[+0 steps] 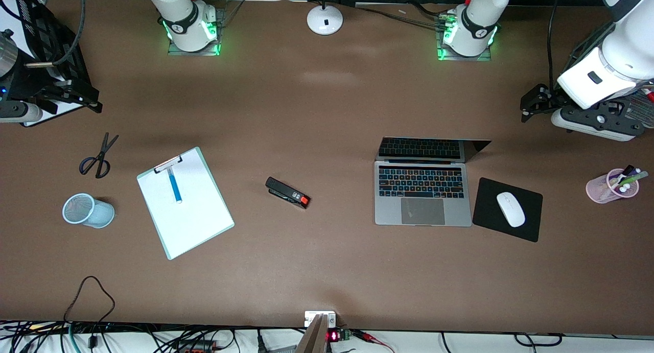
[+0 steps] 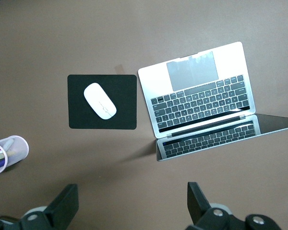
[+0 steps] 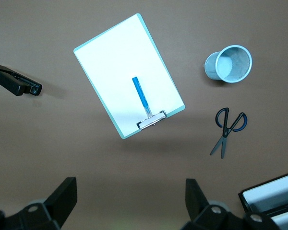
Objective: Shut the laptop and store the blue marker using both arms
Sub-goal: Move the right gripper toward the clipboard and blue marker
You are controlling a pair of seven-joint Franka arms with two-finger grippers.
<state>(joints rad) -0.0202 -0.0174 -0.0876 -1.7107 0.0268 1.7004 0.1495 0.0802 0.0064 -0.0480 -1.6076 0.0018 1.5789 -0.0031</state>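
Observation:
The silver laptop (image 1: 423, 193) (image 2: 201, 86) stands open toward the left arm's end of the table, its screen (image 1: 429, 148) upright. The blue marker (image 1: 174, 184) (image 3: 140, 95) lies on the white sheet of a clipboard (image 1: 191, 217) (image 3: 113, 57) toward the right arm's end. My left gripper (image 1: 531, 103) (image 2: 133, 203) hangs open and empty, high over bare table by the laptop's screen. My right gripper (image 1: 76, 93) (image 3: 131, 196) is also open and empty, high above bare table near the clipboard's clip.
A light-blue mesh cup (image 1: 88, 210) (image 3: 229, 63) and scissors (image 1: 99, 156) (image 3: 228, 129) lie beside the clipboard. A black stapler (image 1: 287, 192) sits mid-table. A white mouse (image 1: 511, 209) rests on a black pad (image 1: 529, 228) beside the laptop, with a pink pen cup (image 1: 605, 189) farther out.

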